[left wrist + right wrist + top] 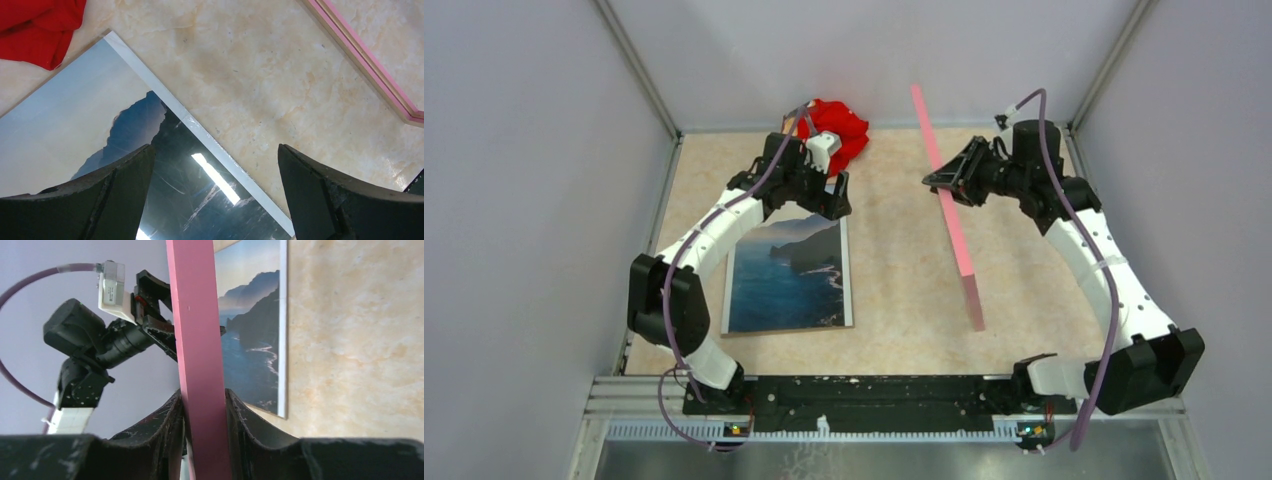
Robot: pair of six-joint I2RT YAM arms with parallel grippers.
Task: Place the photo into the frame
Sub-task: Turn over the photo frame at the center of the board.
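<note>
photo (789,275) flat on desk (894,260), axis 12–6, wide left pincer (215,147) over its 1 o'clock corner | frame (952,220) on edge, axis 11–5, clamped by right pincer (204,392) | photo at 9 o'clock of frame

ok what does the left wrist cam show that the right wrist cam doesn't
Only left wrist: the red cloth. Only right wrist: the right gripper shut on the frame, with the left arm behind it. Both: the photo lying flat on the table, and the pink frame.
</note>
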